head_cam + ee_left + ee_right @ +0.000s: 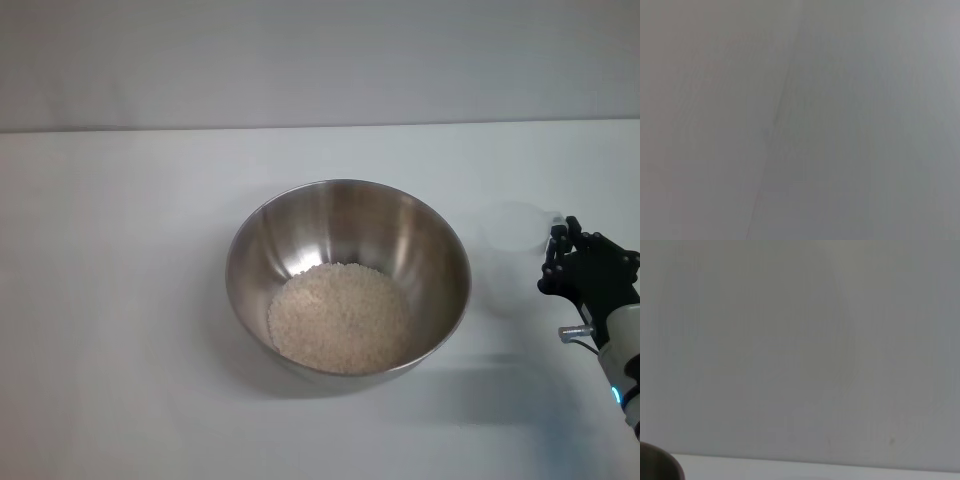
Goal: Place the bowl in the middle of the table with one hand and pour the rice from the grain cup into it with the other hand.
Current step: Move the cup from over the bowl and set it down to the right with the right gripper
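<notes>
The stainless-steel bowl point(348, 277) sits about mid-counter, wide and round, its brushed inside shining. A pale, grainy heap of rice point(340, 316) covers its floor, so by the look of it the pour is done.

To the right of the bowl stands the grain cup point(518, 240), small, tapered, translucent white plastic, so faint against the white counter point(120, 300) that only its rim and side read clearly. It is upright, mouth up, and whether any grains remain inside I cannot tell.

The right gripper point(562, 252) is on the far side of the cup from the bowl, black and knuckled, right at the cup's edge. Its jaws are shut, but whether they are clamped on the cup wall I cannot tell; the contact itself is hidden.

The right arm is plainly the nearer one to the cup. The left arm is nowhere in the head view, and its wrist camera shows only blank grey.

What seems left is to let go of the cup, if it is held at all, and draw away sideways, away from the bowl, without tipping the light cup over.
</notes>
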Controlling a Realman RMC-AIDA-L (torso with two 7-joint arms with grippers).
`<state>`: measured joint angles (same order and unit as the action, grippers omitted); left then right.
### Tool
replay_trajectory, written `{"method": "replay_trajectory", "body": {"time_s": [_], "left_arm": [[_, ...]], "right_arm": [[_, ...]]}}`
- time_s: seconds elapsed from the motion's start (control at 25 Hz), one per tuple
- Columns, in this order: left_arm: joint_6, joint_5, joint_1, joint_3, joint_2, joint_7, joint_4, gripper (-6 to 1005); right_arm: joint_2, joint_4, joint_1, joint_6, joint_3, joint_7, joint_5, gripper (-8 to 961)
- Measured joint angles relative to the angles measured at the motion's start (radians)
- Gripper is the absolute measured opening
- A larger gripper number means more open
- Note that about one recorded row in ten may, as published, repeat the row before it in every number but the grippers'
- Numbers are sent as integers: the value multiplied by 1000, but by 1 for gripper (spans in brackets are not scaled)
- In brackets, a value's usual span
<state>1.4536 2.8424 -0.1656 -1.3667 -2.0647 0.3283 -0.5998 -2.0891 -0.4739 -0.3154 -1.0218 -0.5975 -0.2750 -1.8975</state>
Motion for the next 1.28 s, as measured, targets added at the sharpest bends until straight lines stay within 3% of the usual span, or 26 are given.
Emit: {"method": "replay_trajectory", "body": {"time_s": [0.84,1.28], "left_arm": [[15,0,3,0,-1,0,-1,826],[15,0,5,0,-1,0,-6,826]], "right_arm": [[3,51,-28,39,15,53,-6,130],[0,30,41,-27,51,53,-7,151]]}}
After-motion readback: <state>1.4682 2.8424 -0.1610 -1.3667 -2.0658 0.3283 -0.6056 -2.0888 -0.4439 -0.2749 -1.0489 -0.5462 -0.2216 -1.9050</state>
